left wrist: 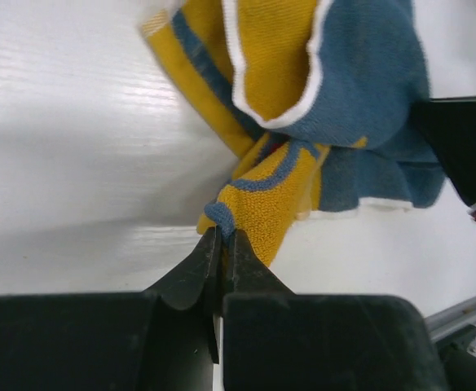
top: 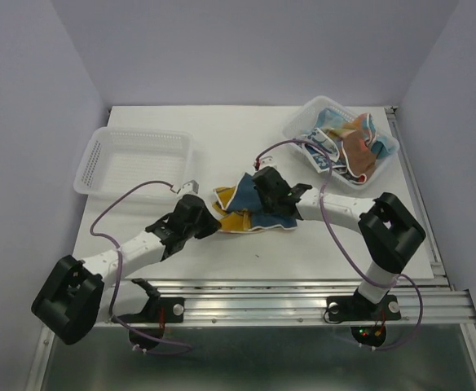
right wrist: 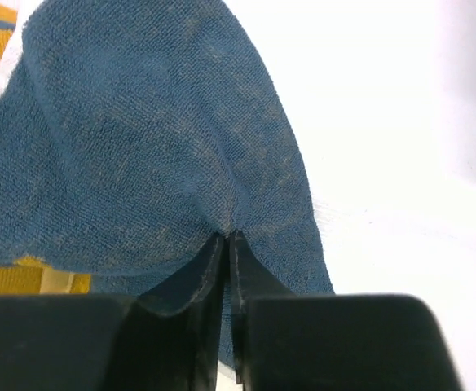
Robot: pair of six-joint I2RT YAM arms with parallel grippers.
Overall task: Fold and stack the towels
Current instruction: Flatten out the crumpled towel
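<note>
One towel [top: 236, 215], mustard yellow on one face and blue on the other with white edging, lies crumpled mid-table. My left gripper [top: 216, 215] is shut on its near yellow corner with the blue hem; the left wrist view shows the towel [left wrist: 336, 73] and the gripper [left wrist: 222, 232] with jaws pinched together on that corner. My right gripper [top: 259, 198] is shut on a blue fold; in the right wrist view the towel [right wrist: 156, 138] bunches at the gripper [right wrist: 226, 236]. More towels [top: 354, 147], orange, blue-white and pastel, sit heaped in the right basket [top: 303, 124].
A white perforated basket [top: 99, 151] with nothing in it stands at the back left. The right arm's black gripper body [left wrist: 458, 138] shows at the right edge of the left wrist view. A metal rail [top: 303, 297] runs along the table's near edge.
</note>
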